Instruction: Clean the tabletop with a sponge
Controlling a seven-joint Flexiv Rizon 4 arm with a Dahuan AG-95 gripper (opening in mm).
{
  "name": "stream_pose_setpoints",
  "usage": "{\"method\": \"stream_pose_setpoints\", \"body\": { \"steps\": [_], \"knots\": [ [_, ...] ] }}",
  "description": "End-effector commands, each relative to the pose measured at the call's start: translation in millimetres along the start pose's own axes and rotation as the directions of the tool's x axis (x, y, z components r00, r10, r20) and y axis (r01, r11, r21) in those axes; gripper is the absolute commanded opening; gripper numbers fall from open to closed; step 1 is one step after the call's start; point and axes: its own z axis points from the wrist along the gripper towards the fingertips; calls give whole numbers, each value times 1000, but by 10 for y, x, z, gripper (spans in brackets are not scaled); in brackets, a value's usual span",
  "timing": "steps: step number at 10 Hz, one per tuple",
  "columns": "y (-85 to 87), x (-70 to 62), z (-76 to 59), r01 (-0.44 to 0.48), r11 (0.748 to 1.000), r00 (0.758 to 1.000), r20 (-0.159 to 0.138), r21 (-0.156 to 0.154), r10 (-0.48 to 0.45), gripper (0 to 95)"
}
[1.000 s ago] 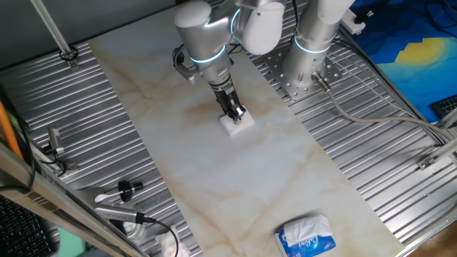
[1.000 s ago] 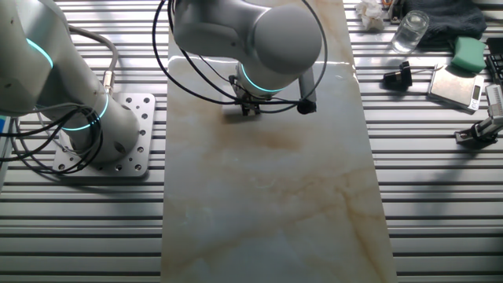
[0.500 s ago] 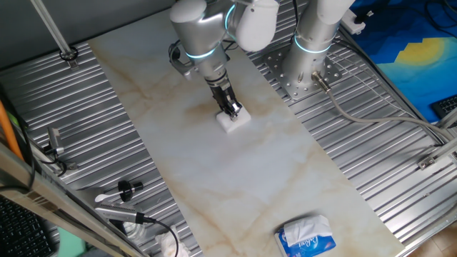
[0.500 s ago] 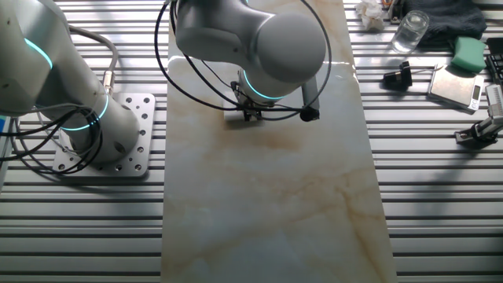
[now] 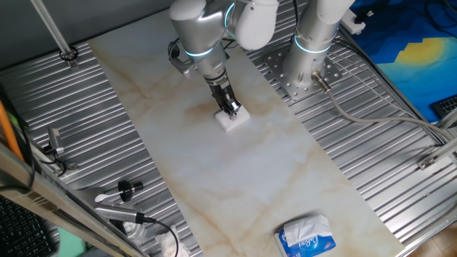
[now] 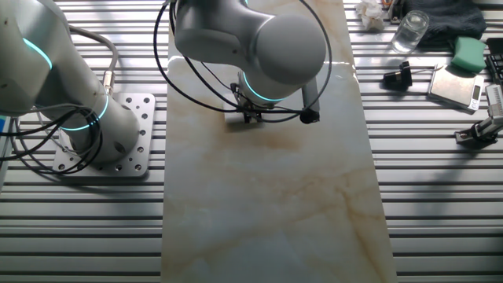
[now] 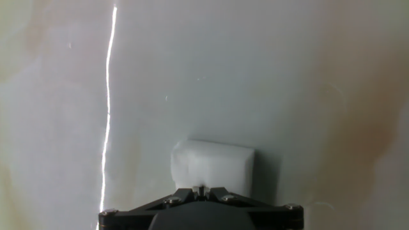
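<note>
The white sponge [image 5: 233,119] rests flat on the off-white marble tabletop [image 5: 235,171], next to a tan-brown smudge [image 5: 200,111]. My gripper [image 5: 230,110] is shut on the sponge from above and presses it on the slab. From the hand view the sponge [image 7: 213,167] fills the space just beyond my gripper [image 7: 201,189], with a brown stain [image 7: 364,121] to the right. In the other fixed view my arm covers most of the sponge; only a pale corner [image 6: 233,118] shows beside the gripper [image 6: 251,116].
Ribbed grey metal surrounds the slab. A blue-and-white tissue pack [image 5: 306,236] lies on its near end. A black knob [image 5: 127,189], tools and a white cloth wad [image 5: 168,246] lie at the left. The arm's base [image 5: 308,53] stands at the right. A glass [image 6: 409,31] and a green sponge [image 6: 468,53] sit apart.
My gripper and the sponge slid a little to the left and away across the slab over the last second, then almost held still in the last half second.
</note>
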Motion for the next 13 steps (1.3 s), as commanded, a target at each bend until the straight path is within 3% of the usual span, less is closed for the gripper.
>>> {"method": "stream_pose_setpoints", "body": {
  "steps": [1, 5, 7, 10, 13],
  "knots": [
    [1, 6, -13, 8, 1000, 1000, 1, 2, -8, 0],
    [55, 2, 56, -19, 1000, 1000, 3, -1, 19, 0],
    [257, 17, 145, -53, 999, 999, 11, -3, 53, 0],
    [465, 51, 153, -85, 996, 996, 10, -3, 85, 0],
    [653, 89, 268, -120, 992, 992, 43, -25, 121, 0]
  ]
}}
